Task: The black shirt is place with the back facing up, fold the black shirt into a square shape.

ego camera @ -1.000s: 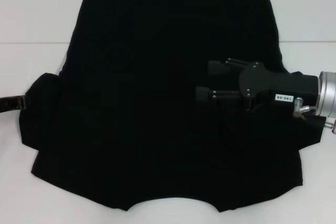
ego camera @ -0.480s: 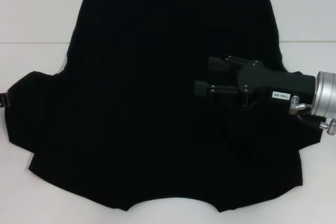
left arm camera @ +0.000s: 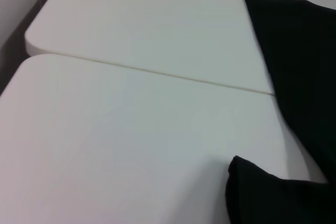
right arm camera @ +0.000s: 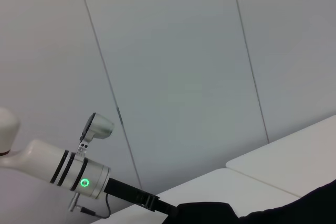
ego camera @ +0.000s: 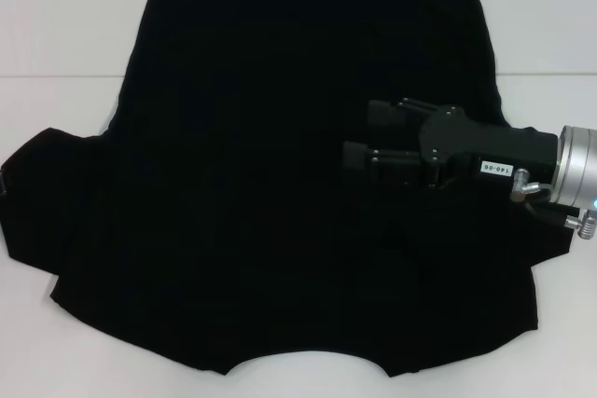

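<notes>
Fingers [ego camera: 359, 157] of the right gripper [ego camera: 366, 135]: two black fingers, spread apart with a gap between them, nothing visibly held; both lie over the right half of the black shirt [ego camera: 280, 184] and point toward its middle. Right arm: black gripper body with a small white label, joined to a silver wrist ring beyond the shirt's right edge.

Black shirt: large, plain, spread flat on the white table [ego camera: 65, 16]; no lettering on the upward face. Straight edge at the far side of the table from the robot; curved neckline notch at the near side. Left sleeve laid out flat, reaching past the body of the shirt toward the table's left edge. Right sleeve partly under the right arm.

Left gripper [right arm camera: 173, 208]: seen in the right wrist view at the shirt's left sleeve, black and partly merged with the fabric; it is clamped on the sleeve. White left forearm with a green light on it. In the head view only a dark sliver shows at the sleeve's outer edge.

White table: a seam runs across it, passing under the shirt; the left wrist view shows the seam [left arm camera: 157, 73] meeting the shirt's edge.
</notes>
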You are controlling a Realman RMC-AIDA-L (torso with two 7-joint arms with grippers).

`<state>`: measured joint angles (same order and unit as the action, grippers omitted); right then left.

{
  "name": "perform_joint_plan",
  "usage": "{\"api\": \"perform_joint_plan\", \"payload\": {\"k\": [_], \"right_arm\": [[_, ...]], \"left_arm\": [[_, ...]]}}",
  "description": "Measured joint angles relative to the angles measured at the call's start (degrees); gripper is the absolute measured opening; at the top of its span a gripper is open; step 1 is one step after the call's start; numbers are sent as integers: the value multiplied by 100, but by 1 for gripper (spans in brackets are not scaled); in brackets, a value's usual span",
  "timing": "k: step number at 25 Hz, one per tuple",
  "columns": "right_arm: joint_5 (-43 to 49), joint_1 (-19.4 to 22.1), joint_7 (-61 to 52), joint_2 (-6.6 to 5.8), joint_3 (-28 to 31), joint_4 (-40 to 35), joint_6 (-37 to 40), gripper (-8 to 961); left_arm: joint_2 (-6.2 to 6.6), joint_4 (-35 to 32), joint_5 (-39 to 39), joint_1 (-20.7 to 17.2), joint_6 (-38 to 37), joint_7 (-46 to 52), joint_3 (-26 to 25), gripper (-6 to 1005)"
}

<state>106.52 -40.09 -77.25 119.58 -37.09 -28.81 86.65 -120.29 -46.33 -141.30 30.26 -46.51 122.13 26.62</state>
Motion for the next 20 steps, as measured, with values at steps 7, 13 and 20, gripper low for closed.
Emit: {"api": "perform_joint_plan", "payload": {"k": [7,13,20], "right_arm": [[0,-8,-13,4,0,-2,25,940],[0,-8,-22,4,-6,-2,39,940],[0,-2,-40,4,-9,-2,45,941]], "left_arm": [[3,-16,-1,9,2,-53,-73,11],[37,-17,-3,134,-5,-104,-28,10],[82,-17,-26,298,105,-225,-18,8]]}}
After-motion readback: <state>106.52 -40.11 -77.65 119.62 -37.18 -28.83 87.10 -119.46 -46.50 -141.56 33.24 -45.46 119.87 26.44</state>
